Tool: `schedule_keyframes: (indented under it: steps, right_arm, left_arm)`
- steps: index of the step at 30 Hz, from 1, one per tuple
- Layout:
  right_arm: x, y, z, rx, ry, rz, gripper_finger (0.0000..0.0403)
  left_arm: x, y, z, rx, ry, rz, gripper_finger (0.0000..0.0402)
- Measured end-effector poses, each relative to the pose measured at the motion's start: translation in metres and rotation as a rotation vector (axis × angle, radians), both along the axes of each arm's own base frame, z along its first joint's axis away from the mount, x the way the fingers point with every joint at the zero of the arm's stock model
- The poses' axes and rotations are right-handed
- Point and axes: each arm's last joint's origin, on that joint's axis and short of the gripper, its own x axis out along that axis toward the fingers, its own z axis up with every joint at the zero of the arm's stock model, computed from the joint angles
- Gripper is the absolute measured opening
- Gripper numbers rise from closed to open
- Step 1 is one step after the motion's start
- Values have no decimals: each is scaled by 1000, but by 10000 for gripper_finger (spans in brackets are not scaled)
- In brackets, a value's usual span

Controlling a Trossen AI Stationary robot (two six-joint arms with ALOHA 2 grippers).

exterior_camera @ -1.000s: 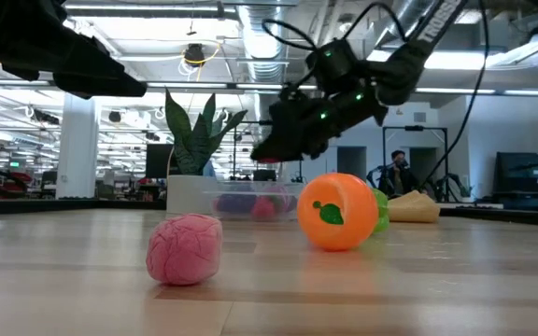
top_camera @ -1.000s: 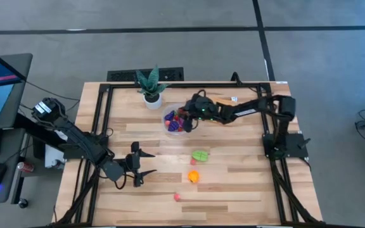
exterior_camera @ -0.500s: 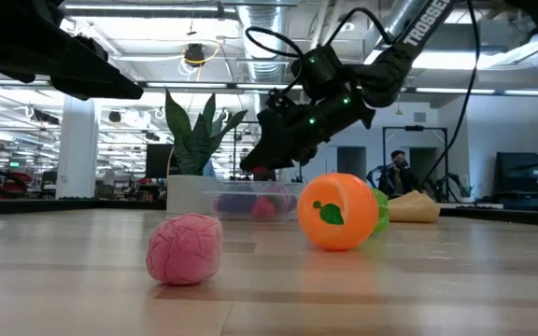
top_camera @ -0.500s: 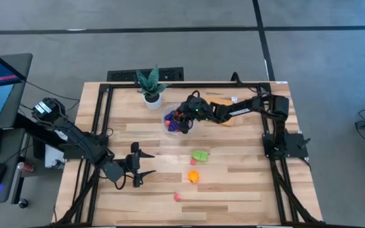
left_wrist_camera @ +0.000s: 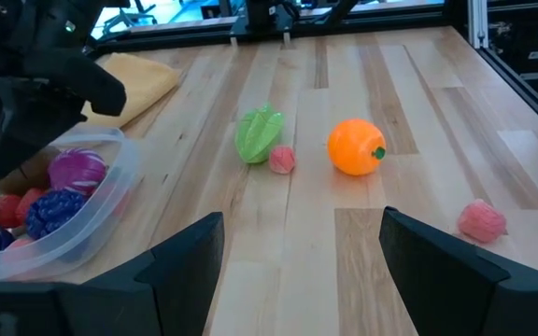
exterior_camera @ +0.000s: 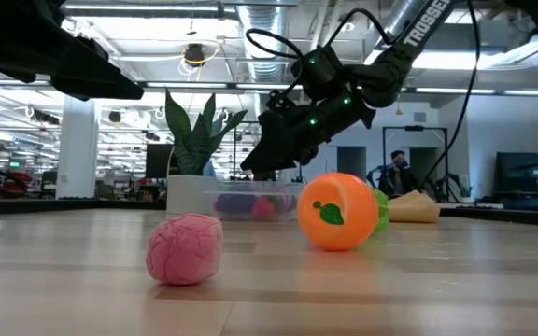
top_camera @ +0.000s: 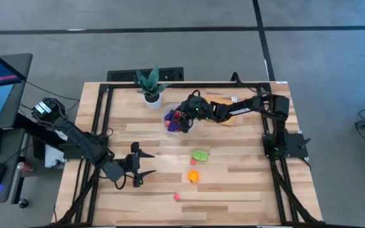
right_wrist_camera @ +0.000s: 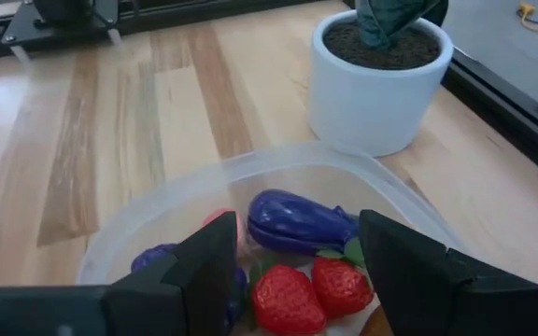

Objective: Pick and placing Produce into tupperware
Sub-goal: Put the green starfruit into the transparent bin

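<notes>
High view shows your right gripper [top_camera: 184, 118] hovering over the tupperware [top_camera: 170, 127], fingers parted with nothing between them (strawberries [right_wrist_camera: 311, 289] and an eggplant [right_wrist_camera: 299, 222] lie inside). Well away from the tupperware, your left gripper [top_camera: 146, 162] waits wide open above the surface [top_camera: 246, 183].

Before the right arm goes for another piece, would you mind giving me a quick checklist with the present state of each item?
1. Right gripper over the tub, fingers apart, nothing between them: ok.
2. Tub upright, holding strawberries and eggplant: ok.
3. Pieces left on the table: green fruit, orange, two pink pieces: not ok, not yet packed.
4. Left gripper open, parked away from those pieces: ok.
5. Plant pot clear of the tub: ok.
</notes>
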Motion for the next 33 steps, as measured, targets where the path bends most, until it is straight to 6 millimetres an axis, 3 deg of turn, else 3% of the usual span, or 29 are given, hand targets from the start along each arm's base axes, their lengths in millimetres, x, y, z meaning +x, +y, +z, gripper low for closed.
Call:
schedule_keyframes:
  steps: [8, 16, 20, 25, 33]
  right_arm:
    - [-1, 12, 12, -44, 14, 53, 250]
    - [-18, 53, 45, -61, 128, 170, 250]
    - [-30, 77, 53, -62, 164, 225, 250]
    - [-45, 98, 54, -59, 202, 243, 250]
    - [-67, 122, 37, -7, 272, 262, 249]
  left_arm:
    - [0, 0, 0, -5, 1, 3, 277]
    - [-1, 1, -2, -2, 16, 7, 277]
    - [-1, 1, -2, -1, 18, 7, 277]
    - [-1, 1, -3, -10, 27, 13, 277]
    - [-1, 1, -4, -13, 30, 15, 277]
